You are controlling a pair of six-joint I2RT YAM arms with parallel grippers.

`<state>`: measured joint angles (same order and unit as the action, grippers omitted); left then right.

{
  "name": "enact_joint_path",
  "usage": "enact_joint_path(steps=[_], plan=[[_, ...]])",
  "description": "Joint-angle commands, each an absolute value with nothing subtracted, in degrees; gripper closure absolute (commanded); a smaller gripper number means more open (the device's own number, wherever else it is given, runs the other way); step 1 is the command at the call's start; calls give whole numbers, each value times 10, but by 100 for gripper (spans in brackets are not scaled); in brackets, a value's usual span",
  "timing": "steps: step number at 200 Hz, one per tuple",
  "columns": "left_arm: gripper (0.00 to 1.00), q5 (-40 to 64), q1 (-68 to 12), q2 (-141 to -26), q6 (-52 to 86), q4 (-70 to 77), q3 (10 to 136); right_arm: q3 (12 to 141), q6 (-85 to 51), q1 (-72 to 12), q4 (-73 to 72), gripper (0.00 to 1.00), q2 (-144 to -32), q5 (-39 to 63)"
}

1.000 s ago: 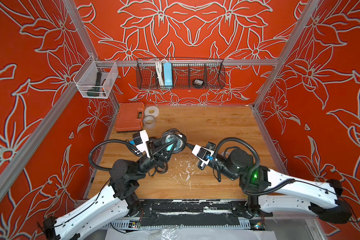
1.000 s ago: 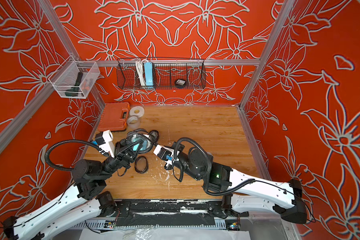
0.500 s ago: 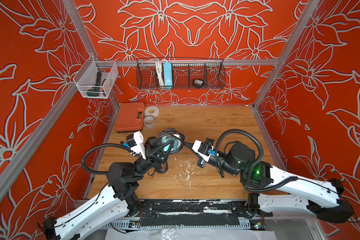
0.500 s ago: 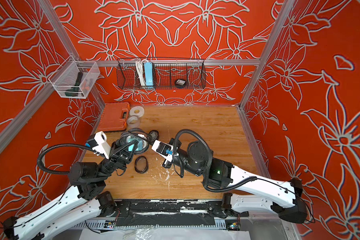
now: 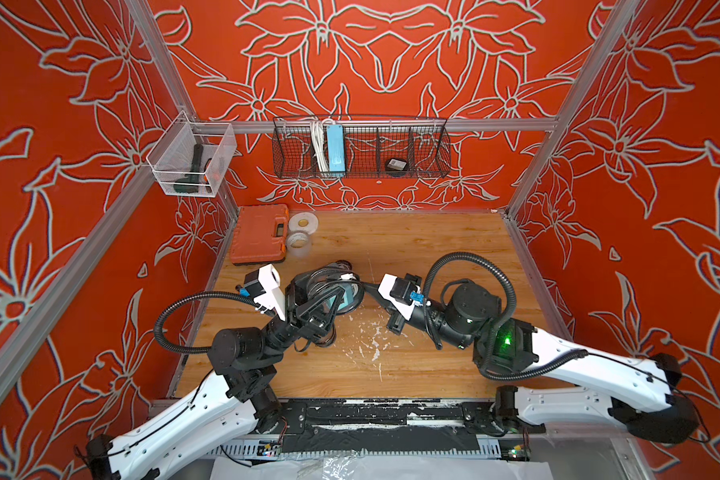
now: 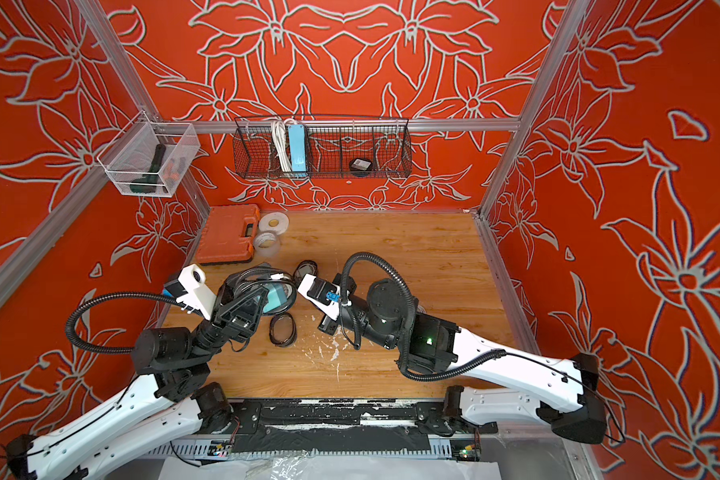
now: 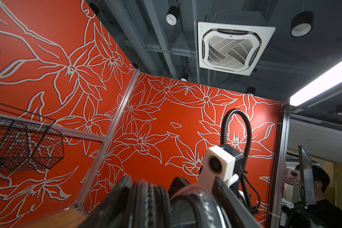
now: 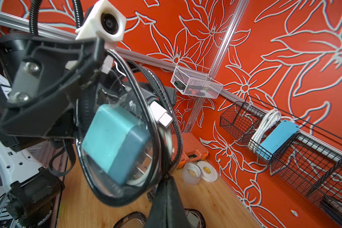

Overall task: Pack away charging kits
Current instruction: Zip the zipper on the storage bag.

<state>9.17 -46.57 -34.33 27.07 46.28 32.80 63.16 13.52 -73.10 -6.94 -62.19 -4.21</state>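
Teal plug adapter (image 8: 115, 142) inside clear case (image 8: 115, 201), rim pinched by right gripper (image 8: 166, 186); left gripper (image 7: 172, 197) straddles it, grip unclear; tape roll (image 8: 193, 172) print unreadable.

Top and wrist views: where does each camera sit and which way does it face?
Top views: overhead at the front, looking down on the wooden table; left arm and right arm show.
Left wrist: on the left arm, tilted up at the ceiling air conditioner and the right arm's camera; own jaws indistinct.
Right wrist: on the right arm, facing the clear case with its teal plug adapter; own jaws in front.
Shared: wire basket, every view.
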Motion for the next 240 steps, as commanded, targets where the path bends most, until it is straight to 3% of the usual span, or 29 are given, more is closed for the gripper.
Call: enact_joint_path(steps=[1, 30, 74, 98, 112, 137, 205, 221, 240], plan=[[40, 89, -466, -346, 275, 494, 326, 656, 113, -736, -100, 100, -623, -23], [34, 86, -466, -368, 273, 486, 337, 660, 87, -736, -111, 100, -628, -25], [34, 55, -466, -404, 265, 468, 354, 653, 0, -736, -134, 100, -626, -70], [42, 53, -466, -411, 269, 474, 352, 656, -23, -736, -130, 100, -626, -98], [55, 58, -466, -411, 269, 478, 352, 656, -25, -736, -127, 100, -625, -115], [66, 59, -466, -409, 268, 472, 355, 653, -13, -736, -124, 100, -622, -109], [97, 131, -466, -409, 240, 360, 403, 648, 191, -733, -86, 100, -603, -167], [100, 141, -466, -409, 230, 325, 410, 633, 269, -733, -63, 100, -587, -113], [100, 139, -466, -409, 220, 286, 415, 619, 280, -721, -71, 100, -570, -141]])
